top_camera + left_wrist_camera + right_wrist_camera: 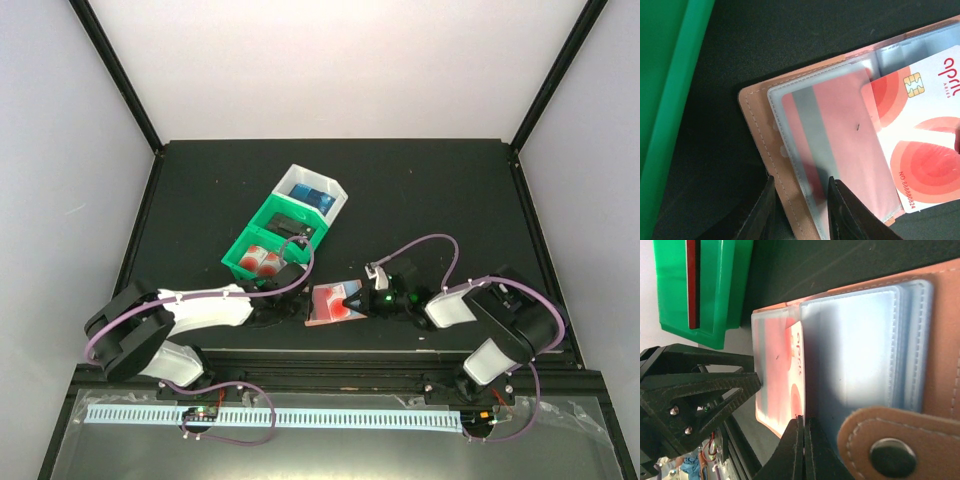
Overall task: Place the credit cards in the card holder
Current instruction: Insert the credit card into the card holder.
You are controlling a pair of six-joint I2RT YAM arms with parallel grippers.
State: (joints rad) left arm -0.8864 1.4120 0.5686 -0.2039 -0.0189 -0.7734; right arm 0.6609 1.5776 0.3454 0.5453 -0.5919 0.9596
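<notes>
The card holder point(322, 305) lies open on the black table between my two grippers, brown leather rim point(757, 115) outward and clear sleeves point(860, 340) inside. One red credit card point(840, 150) sits inside the left sleeve. A second red and white credit card point(920, 150) lies slanted with one corner tucked behind that sleeve. My right gripper point(804, 420) is shut on this card's edge point(796, 365), beside the snap tab point(890, 455). My left gripper point(801, 182) stands open, its fingers straddling the holder's stitched left edge and the sleeve border.
A green bin point(272, 240) stands just behind the card holder, with more red cards point(262, 260) in it. Behind that is a white bin point(338, 200) with blue items. The green bin's wall point(665, 100) is close on the left of my left gripper.
</notes>
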